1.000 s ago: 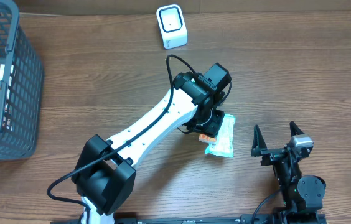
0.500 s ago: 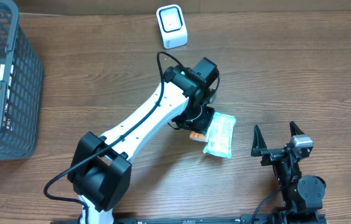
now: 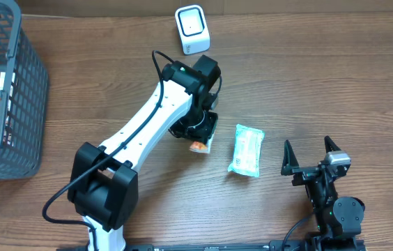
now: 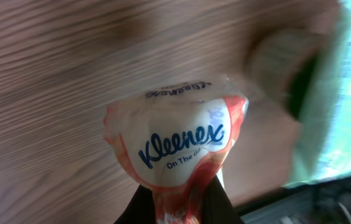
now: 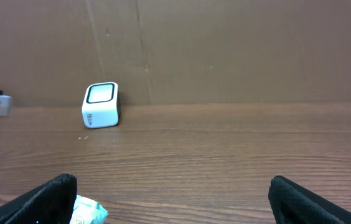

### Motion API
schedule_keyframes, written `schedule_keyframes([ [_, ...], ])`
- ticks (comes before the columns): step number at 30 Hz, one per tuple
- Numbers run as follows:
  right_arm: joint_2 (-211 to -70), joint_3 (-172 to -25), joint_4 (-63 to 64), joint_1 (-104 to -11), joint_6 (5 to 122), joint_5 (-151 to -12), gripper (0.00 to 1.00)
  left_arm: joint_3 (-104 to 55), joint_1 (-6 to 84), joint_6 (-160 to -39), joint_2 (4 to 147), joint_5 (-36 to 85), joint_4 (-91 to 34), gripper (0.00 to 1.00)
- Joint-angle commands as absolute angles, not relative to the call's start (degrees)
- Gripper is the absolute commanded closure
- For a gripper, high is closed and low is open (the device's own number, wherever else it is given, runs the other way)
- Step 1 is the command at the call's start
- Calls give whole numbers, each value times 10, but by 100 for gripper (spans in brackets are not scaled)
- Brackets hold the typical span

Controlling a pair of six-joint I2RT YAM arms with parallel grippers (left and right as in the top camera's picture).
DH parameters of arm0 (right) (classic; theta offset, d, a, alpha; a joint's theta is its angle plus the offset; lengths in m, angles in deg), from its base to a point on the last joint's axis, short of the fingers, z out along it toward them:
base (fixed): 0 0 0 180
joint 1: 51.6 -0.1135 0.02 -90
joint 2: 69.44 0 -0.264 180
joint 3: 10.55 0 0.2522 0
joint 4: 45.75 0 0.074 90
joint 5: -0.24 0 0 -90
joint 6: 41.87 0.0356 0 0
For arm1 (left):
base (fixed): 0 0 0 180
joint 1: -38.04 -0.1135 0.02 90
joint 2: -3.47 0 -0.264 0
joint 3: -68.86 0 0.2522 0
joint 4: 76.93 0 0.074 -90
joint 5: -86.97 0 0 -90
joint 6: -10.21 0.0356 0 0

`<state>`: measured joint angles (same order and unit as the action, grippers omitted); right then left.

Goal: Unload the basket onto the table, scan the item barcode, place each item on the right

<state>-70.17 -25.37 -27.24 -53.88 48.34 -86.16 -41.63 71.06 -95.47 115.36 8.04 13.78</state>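
From overhead, my left claw (image 3: 199, 132) is pinched shut on the Kleenex pack (image 3: 198, 146), which hangs under it just above the table (image 3: 308, 77). A second ago that claw was half open, down beside the teal packet (image 3: 246, 150). Now it has closed, moved the pack away to the left and drawn nearer the scanner (image 3: 192, 29), leaving the teal packet alone on the wood. So the pick doesn't look settled to me yet, and the scan is still to come. The basket (image 3: 15, 104) sits far left with other goods inside. My right claw (image 3: 310, 157) stands spread wide and empty, as before

In my left wrist view, the pack fills the frame with its blue logo facing me, its crumpled end squeezed between my dark fingers (image 4: 139, 211). I cannot see a barcode on this face

In my right wrist view, both tips gape with nothing between them, and the scanner stands well ahead against the back wall
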Motion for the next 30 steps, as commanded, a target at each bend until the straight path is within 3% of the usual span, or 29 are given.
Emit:
schedule_keyframes([
  [1,-696,-248,-274,-538,481,-866,0,-422,722,-1018,1139,-41,142,96],
  [11,-696,-248,-274,-538,481,-866,0,-298,786,-1236,1141,-321,115,95],
  [18,-696,-248,-274,-538,481,-866,0,-189,795,-1237,1156,-353,38,92],
  [30,-696,-248,-274,-538,481,-866,0,-184,794,-1234,1156,-315,8,78],
])
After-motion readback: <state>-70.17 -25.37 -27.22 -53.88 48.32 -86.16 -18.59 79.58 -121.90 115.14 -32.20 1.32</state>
